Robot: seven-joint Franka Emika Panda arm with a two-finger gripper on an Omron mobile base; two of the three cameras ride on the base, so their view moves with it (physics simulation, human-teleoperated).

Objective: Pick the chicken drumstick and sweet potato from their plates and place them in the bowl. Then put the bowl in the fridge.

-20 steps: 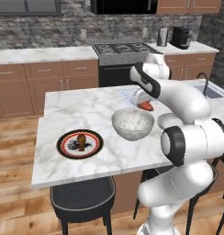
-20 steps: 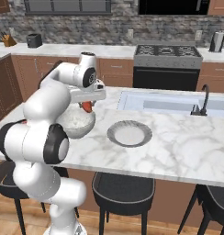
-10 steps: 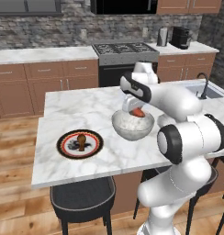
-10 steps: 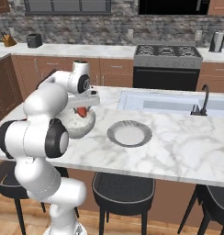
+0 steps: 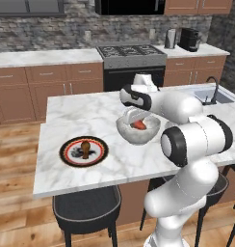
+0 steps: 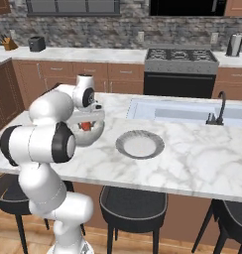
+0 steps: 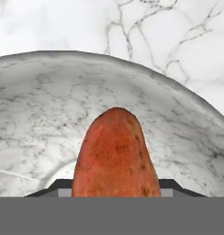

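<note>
My gripper (image 5: pixel 137 120) is shut on the sweet potato (image 5: pixel 139 125), an orange-red tuber, and holds it low inside the bowl (image 5: pixel 123 131) at the middle of the island. In the hand view the sweet potato (image 7: pixel 114 156) stands between my fingertips over the speckled inside of the bowl (image 7: pixel 36 114). From the right base view, the gripper (image 6: pixel 87 124) with the sweet potato (image 6: pixel 86 126) sits in the bowl (image 6: pixel 95 138). The chicken drumstick (image 5: pixel 84 146) lies on the red-rimmed plate (image 5: pixel 66 155) to the left. The light grey plate (image 6: pixel 140 144) is bare. The fridge is out of view.
A sink (image 6: pixel 180 112) with a dark faucet (image 6: pixel 219 106) is set in the island on the right. A stove (image 5: pixel 131 52) stands at the back wall. Dark stools (image 5: pixel 85 207) line the island's near edge.
My gripper has come down into the bowl, with the sweet potato still in it.
</note>
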